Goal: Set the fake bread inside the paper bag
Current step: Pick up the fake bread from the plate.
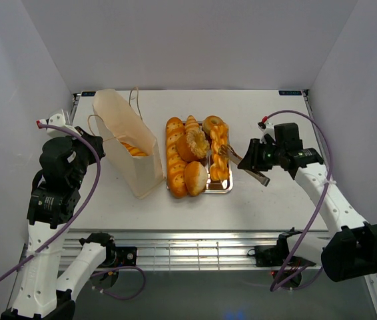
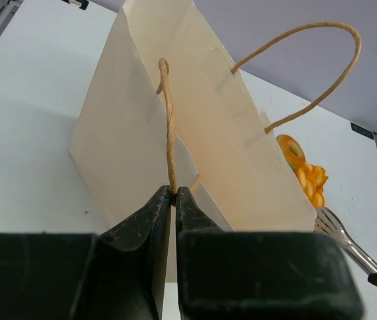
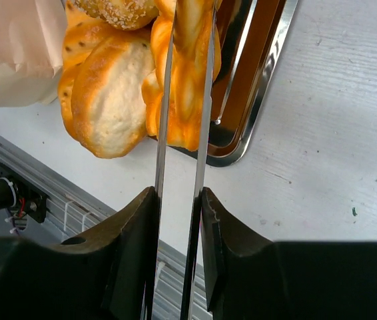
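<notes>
The fake bread (image 1: 187, 155) lies heaped on a silver tray (image 3: 238, 147) in the middle of the table (image 1: 275, 200) — long loaves down its left side, a round roll (image 3: 112, 100) at the near end, a bagel (image 2: 291, 149) at the far end, a braided piece (image 3: 187, 67) along the right edge; one scored loaf (image 1: 134, 150) shows inside the open mouth of the paper bag (image 1: 132, 173), which sits just left of the tray, though whether the two touch cannot be told, nor whether the bag is upright or leaning; metal tongs (image 3: 164, 113) straddle the braided piece, one blade on each side and both pressed against its flanks; whether the piece is clear of the tray cannot be told; the right gripper (image 3: 178, 200) is clenched on the tongs, a finger against each arm, squeezing them toward one another; across the table the left gripper (image 2: 174, 193) is pinched tight on the bag's near cord handle (image 2: 169, 133), the cord running straight up from between its fingertips to the bag's rim — the other handle (image 2: 322, 73) loops free over the far side
</notes>
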